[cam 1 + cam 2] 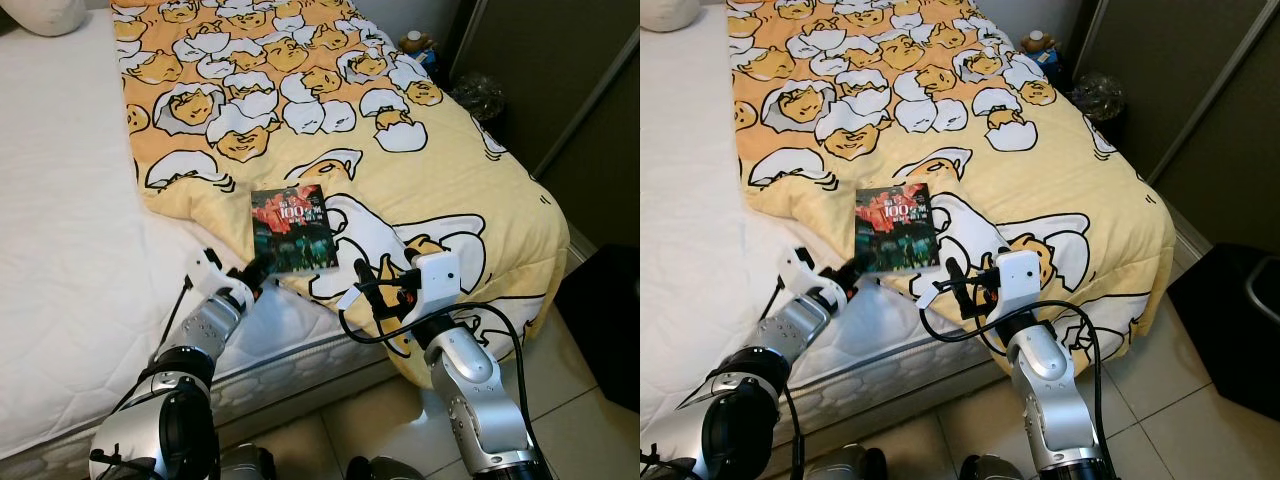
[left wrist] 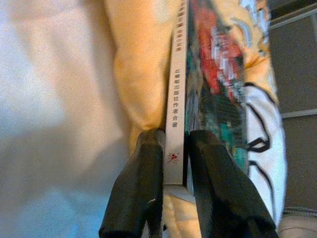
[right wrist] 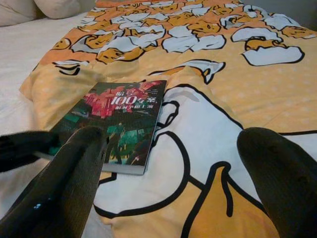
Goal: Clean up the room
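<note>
Clamped on the book's [image 1: 292, 228] near corner, left pincer [image 1: 258, 271] readies a lift; right pincer [image 1: 372, 285] gapes beside it.

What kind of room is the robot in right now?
Most likely a bedroom: a bed with a bare white mattress, a yellow cartoon-print blanket spread over it, and a book lying on the blanket, its corner pinched by the left gripper.

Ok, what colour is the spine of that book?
White, with dark printed characters; the left wrist view shows the book spine best.
</note>
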`<state>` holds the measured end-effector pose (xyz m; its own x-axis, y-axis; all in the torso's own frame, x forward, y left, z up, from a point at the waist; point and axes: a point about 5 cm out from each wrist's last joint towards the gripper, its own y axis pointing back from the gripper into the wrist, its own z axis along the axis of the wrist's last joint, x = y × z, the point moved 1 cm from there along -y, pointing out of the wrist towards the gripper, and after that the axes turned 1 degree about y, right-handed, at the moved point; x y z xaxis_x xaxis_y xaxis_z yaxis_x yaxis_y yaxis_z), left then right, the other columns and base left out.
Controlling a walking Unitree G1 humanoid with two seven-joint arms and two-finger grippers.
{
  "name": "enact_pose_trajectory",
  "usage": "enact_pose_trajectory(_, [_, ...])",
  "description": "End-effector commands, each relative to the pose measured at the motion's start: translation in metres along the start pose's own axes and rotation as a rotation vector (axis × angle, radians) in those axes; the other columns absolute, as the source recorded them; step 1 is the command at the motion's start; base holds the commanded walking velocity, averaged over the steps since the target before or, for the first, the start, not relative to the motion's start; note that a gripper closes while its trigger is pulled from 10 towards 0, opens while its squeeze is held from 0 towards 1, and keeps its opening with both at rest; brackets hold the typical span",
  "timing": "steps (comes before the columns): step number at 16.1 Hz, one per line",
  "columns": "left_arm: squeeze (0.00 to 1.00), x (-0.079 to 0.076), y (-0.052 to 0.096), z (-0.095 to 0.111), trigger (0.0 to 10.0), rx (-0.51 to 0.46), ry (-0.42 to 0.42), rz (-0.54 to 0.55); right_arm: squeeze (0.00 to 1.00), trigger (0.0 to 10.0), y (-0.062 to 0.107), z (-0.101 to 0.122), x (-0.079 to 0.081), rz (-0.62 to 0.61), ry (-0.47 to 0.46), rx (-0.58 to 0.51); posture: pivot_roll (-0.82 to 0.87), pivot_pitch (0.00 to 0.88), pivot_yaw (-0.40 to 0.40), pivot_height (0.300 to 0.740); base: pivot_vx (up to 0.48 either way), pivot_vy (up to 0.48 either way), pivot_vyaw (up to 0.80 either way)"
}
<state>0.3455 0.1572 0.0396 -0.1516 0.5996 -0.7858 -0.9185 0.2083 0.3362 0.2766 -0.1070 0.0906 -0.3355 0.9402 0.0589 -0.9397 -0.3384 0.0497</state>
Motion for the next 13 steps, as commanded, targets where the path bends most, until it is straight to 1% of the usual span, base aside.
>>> enact_pose_trajectory(1, [0.00, 0.000, 0.002, 0.004, 0.0, -0.012, -0.011, -0.019, 0.00, 10.0, 0.002, 0.002, -0.001, -0.006, -0.008, -0.005, -0.08, 0.104, 0.002, 0.740, 0.000, 0.000, 0.00])
enact_pose_trajectory(3, [0.00, 0.005, 0.006, 0.011, 0.0, -0.012, -0.039, -0.025, 0.00, 10.0, 0.001, 0.001, -0.001, -0.009, -0.010, -0.004, -0.08, 0.096, 0.001, 0.740, 0.000, 0.000, 0.00])
enact_pose_trajectory(4, [0.00, 0.004, 0.009, 0.022, 0.0, -0.026, -0.105, -0.042, 0.00, 10.0, 0.001, 0.001, -0.002, -0.011, -0.011, -0.006, -0.08, 0.090, 0.002, 0.740, 0.000, 0.000, 0.00])
enact_pose_trajectory(5, [0.00, 0.000, 0.010, 0.028, 0.0, -0.037, -0.136, -0.062, 0.00, 10.0, 0.001, 0.001, -0.004, -0.013, -0.011, -0.007, -0.07, 0.084, 0.001, 0.740, 0.000, 0.000, 0.00])
enact_pose_trajectory(7, [0.00, -0.009, 0.012, 0.033, 0.0, -0.052, -0.158, -0.098, 0.00, 10.0, 0.000, 0.001, -0.005, -0.015, -0.011, -0.007, -0.06, 0.074, 0.001, 0.740, 0.000, 0.000, 0.00])
enact_pose_trajectory(9, [0.00, -0.041, 0.026, 0.049, 0.0, -0.124, -0.281, -0.215, 0.00, 10.0, -0.004, 0.002, -0.008, -0.018, -0.013, -0.011, -0.03, 0.052, -0.003, 0.740, 0.000, 0.000, 0.00])
enact_pose_trajectory(10, [0.00, -0.054, 0.035, 0.061, 0.0, -0.182, -0.355, -0.225, 0.00, 10.0, -0.007, 0.002, -0.007, -0.016, -0.017, -0.014, -0.02, 0.039, -0.005, 0.740, 0.000, 0.000, 0.00])
enact_pose_trajectory(11, [0.00, -0.059, 0.038, 0.067, 0.0, -0.214, -0.370, -0.216, 0.00, 10.0, -0.008, 0.002, -0.007, -0.017, -0.023, -0.017, -0.01, 0.028, -0.006, 0.740, 0.000, 0.000, 0.00])
enact_pose_trajectory(12, [0.00, -0.062, 0.044, 0.078, 0.0, -0.275, -0.451, -0.183, 0.00, 10.0, -0.012, 0.004, -0.011, -0.038, -0.049, -0.026, 0.02, 0.003, -0.013, 0.740, 0.000, 0.000, 0.00])
enact_pose_trajectory(13, [0.00, -0.063, 0.049, 0.087, 0.0, -0.324, -0.554, -0.148, 0.00, 10.0, -0.016, 0.007, -0.017, -0.071, -0.080, -0.039, 0.02, 0.000, -0.016, 0.740, 0.000, 0.000, 0.00])
